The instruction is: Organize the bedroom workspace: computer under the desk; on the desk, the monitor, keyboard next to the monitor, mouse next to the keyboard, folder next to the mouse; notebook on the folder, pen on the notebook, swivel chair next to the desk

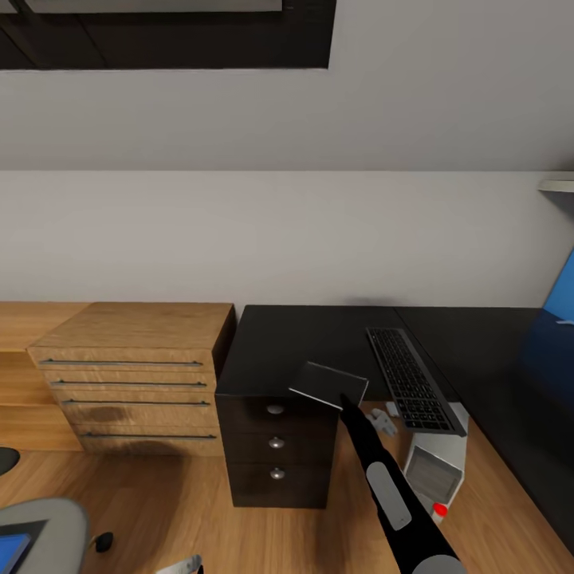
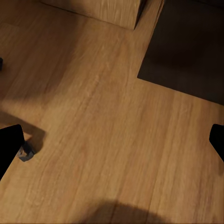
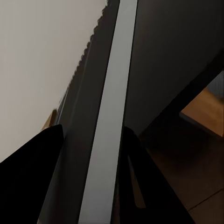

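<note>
Counter [image 1: 303,343]: we see its long black top against the wall, with a dark drawer pedestal [image 1: 275,446] below its left end. This is where everything must be gathered.
Drawer chest [image 1: 135,375]: light wood, just beside the counter's left end; not part of the job.
Swivel chair [image 1: 44,522]: grey seat at the lower left, well apart from the counter, so we judge it unplaced.
Computer [image 1: 434,470]: a pale tower on the floor [image 2: 102,116] under the counter edge, as asked.
Keyboard [image 1: 408,379]: flat on the counter.
Folder [image 1: 11,550]: a blue corner on the chair seat, so not yet moved.
Notebook [image 1: 328,383]: a dark flat slab with a pale edge, probably the notebook, held tilted over the counter's front edge.
Right hand [image 3: 100,140]: pinching that slab by its edge.
Left hand [image 2: 112,144]: fingers spread and empty, above the bare floor.
</note>
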You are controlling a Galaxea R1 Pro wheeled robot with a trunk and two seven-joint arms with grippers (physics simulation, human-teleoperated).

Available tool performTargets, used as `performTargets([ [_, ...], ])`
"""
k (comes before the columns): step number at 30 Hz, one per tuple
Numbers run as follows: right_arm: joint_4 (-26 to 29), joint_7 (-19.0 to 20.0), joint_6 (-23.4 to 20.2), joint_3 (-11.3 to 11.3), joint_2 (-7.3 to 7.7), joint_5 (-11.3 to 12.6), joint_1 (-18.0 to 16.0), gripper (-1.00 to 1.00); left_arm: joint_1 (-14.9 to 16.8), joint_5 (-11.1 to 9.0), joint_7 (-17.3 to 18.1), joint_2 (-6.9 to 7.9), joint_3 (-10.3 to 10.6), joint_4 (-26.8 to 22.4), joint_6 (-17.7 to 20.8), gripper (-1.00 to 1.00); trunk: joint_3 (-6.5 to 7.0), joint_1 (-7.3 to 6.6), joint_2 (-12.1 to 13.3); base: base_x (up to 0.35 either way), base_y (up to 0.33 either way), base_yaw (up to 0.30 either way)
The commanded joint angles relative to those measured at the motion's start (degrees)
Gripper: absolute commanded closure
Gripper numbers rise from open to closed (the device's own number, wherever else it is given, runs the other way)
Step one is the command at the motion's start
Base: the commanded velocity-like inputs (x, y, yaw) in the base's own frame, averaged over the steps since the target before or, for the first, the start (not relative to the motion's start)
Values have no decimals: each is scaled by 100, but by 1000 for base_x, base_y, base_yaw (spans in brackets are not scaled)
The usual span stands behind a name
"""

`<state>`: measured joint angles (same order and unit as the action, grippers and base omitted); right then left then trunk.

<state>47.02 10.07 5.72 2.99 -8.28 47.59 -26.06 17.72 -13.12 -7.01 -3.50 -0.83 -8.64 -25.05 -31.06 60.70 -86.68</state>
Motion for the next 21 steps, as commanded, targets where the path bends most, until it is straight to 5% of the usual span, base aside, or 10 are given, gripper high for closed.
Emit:
performTargets([
  [1, -15, 50, 2, 13, 9, 61, -4, 100, 4, -12, -7, 2, -4, 3, -17, -100, -5, 1, -3, 164, 0, 0],
  [21, -61, 72, -1, 9, 70, 66, -4, 100, 4, -17, -11, 19, -4, 3, -17, -100, -5, 1, -3, 90, 0, 0],
])
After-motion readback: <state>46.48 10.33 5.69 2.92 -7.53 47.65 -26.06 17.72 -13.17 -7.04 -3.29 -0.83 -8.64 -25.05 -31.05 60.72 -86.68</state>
